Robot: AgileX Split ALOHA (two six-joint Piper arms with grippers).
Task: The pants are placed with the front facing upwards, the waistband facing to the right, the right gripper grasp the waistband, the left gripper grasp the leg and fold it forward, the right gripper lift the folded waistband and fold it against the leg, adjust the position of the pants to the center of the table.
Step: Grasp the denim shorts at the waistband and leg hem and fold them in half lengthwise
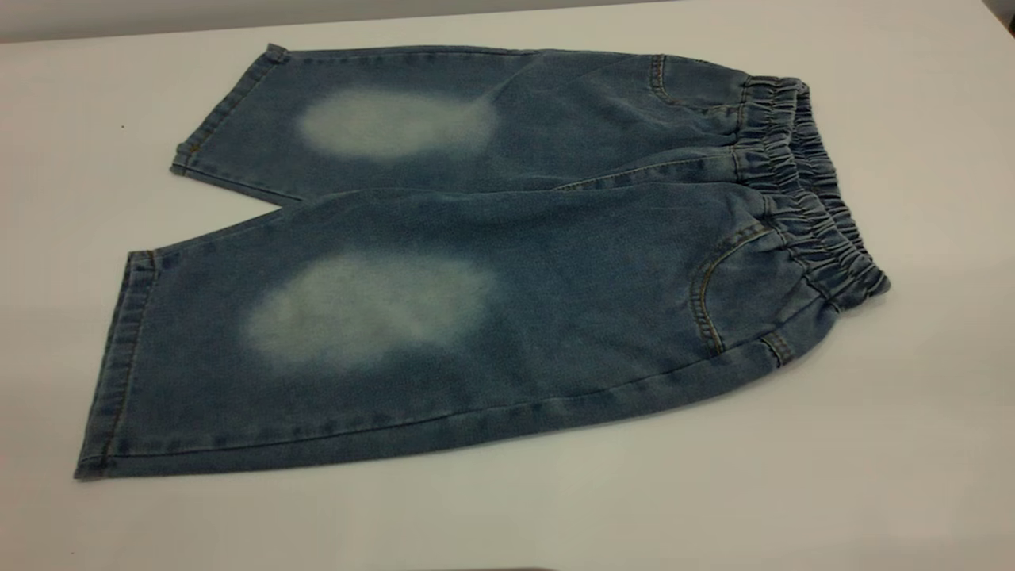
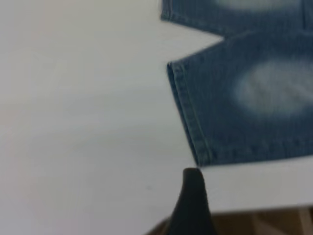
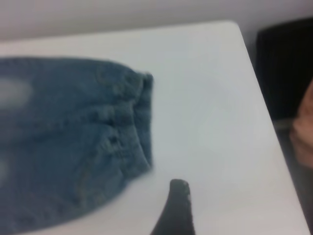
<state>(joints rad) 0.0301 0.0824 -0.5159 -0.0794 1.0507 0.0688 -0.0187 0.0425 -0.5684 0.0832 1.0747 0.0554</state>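
The pants lie flat and front up on the white table, both legs pointing left, with pale oval patches on the knees. The gathered waistband is at the right end. Neither gripper shows in the exterior view. In the left wrist view the left gripper hovers just off the near leg's hem; one black finger shows, with bare table beside it. In the right wrist view the right gripper hangs beside the waistband, one finger showing, nothing held.
The table's near edge runs close behind the left gripper, with brown floor past it. At the table's right end stand a dark object and part of a person's hand. White tabletop surrounds the pants on all sides.
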